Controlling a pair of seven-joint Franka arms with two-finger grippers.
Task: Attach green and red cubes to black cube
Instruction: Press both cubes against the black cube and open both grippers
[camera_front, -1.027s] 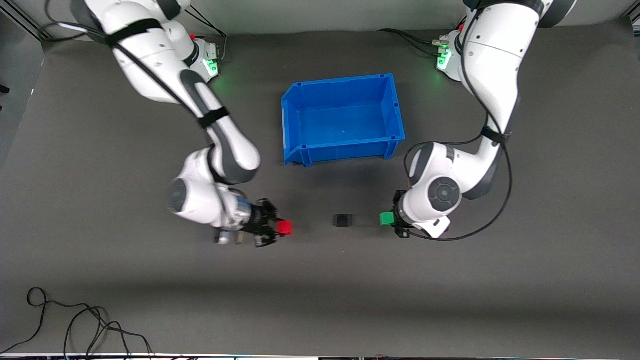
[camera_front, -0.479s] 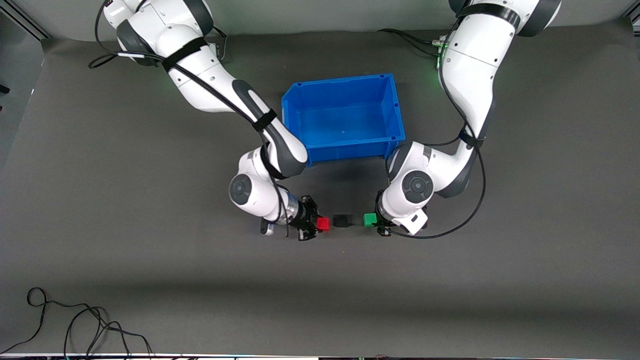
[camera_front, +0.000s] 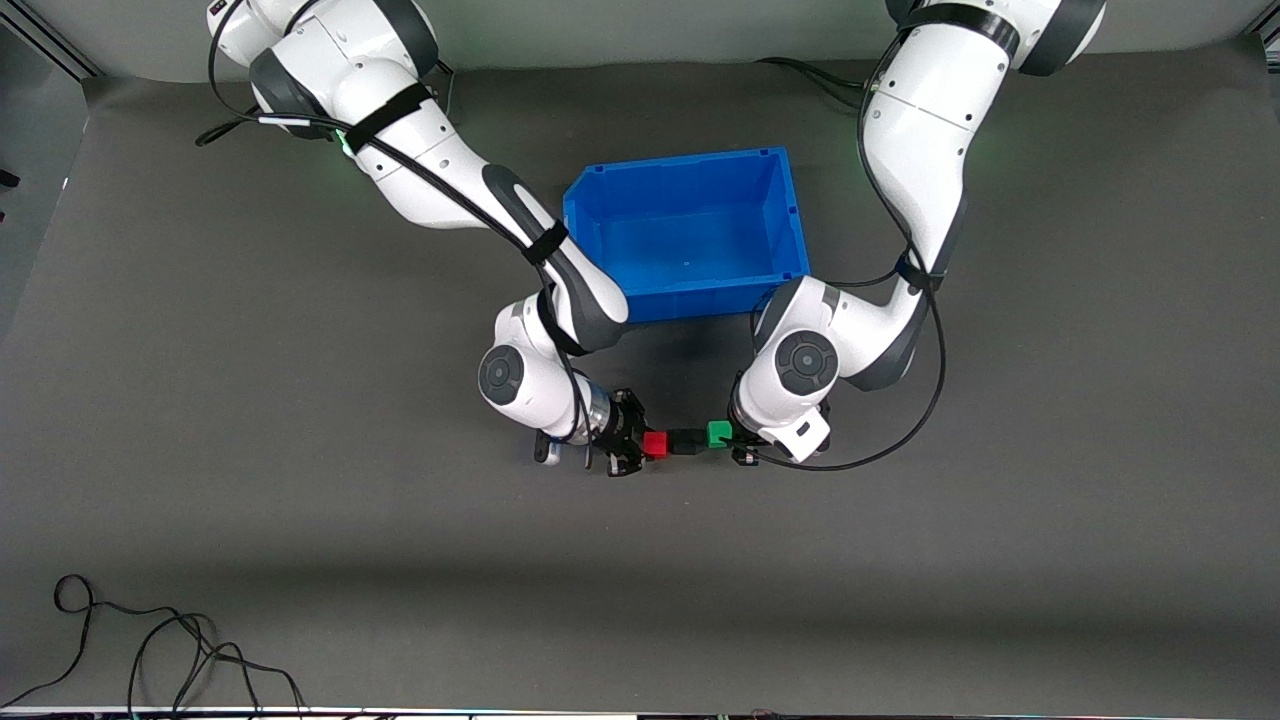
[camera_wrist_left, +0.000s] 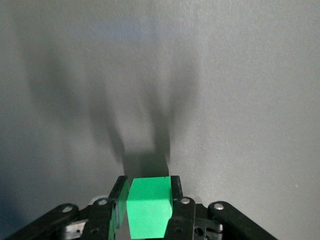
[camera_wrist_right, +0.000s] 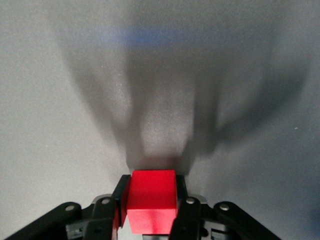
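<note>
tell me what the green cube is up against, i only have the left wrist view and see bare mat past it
Observer: In the front view the green cube, held in the left pincer, sits right beside the black cube; they look to be touching.
Operator: where's the red one
Observer: The red cube is at the black cube's other face, toward the right arm's end of the table, so the three form one row.
Operator: is the right arm holding it
Observer: Yes, the right wrist view shows the right pincer shut on the red cube.
</note>
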